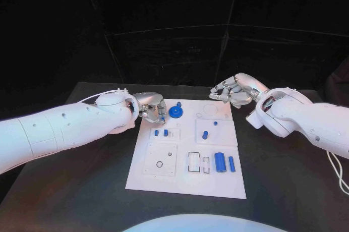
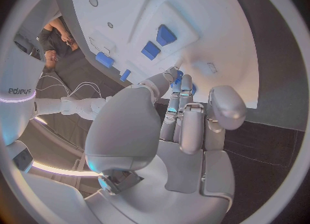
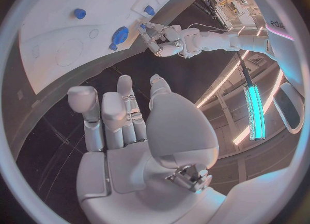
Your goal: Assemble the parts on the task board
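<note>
**Task board half-set, left hand working its far edge**

Task board, a flat white rectangular plate, lies in the middle of the black surface, long side running away from the robot. Both white arms reach in over its far end. The right silver hand hovers off the board's far right corner, fingers loosely curled and holding nothing that I can see. The left silver hand sits at the board's far left edge, fingertips bunched beside a round blue disc-shaped part; something small and blue seems pinched there, but I cannot tell for sure. Nearer the robot stand a fat blue cylinder and a thin blue bar side by side, with small blue pegs further up.

My worry is the left fingertips: crowded so close to the disc, a slight sideways drift could knock it or tip a piece off its seat. The right hand, idle near the corner, could nudge the board.
</note>
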